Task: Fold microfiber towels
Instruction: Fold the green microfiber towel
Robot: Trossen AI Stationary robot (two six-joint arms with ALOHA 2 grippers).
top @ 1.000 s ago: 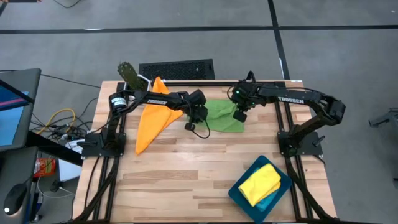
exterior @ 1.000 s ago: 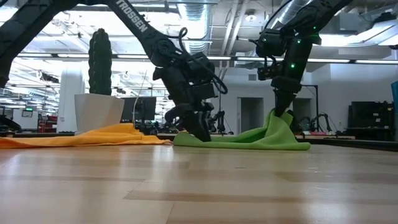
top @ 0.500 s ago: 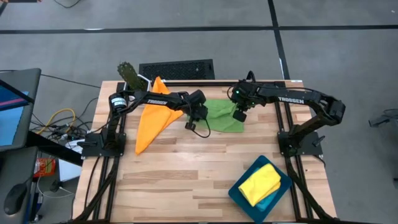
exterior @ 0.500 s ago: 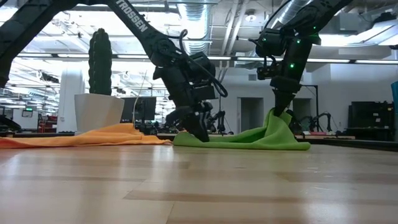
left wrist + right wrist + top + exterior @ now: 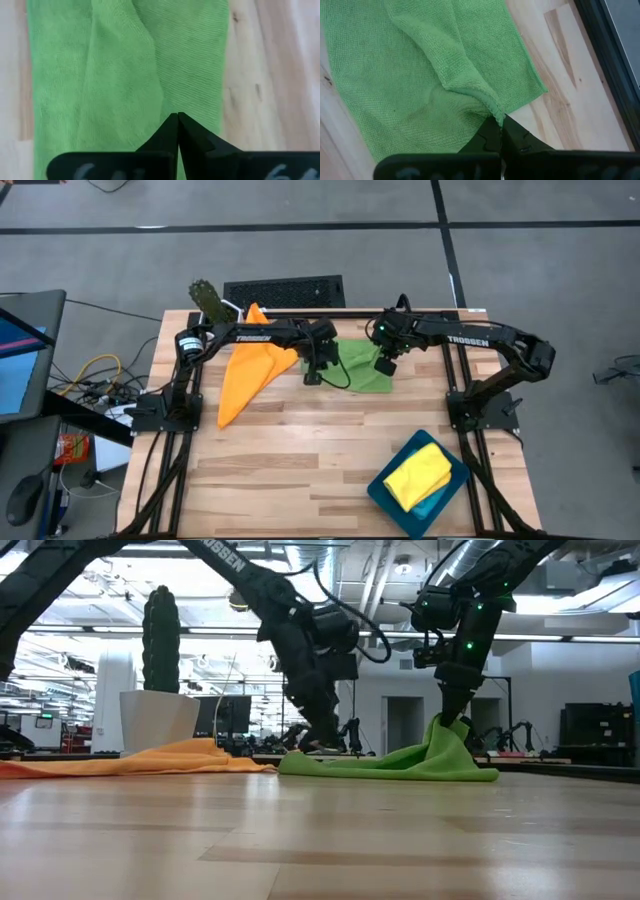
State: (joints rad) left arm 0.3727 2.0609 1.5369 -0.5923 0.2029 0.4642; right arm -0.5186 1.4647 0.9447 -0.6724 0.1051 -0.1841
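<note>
Where our right gripper point(image 5: 500, 131) pinches the green towel point(image 5: 362, 364) by a raised edge, our left gripper point(image 5: 177, 131) presses closed over its other side (whether it holds cloth, we cannot tell). The orange towel point(image 5: 248, 368) lies beside it on the wooden table point(image 5: 300, 450); the yellow towel point(image 5: 420, 472) hides most of a teal tray point(image 5: 385, 492).

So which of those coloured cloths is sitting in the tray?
The yellow cloth, in the dark teal tray at the table's near right corner. The orange cloth and green cloth lie on bare wood.
</note>
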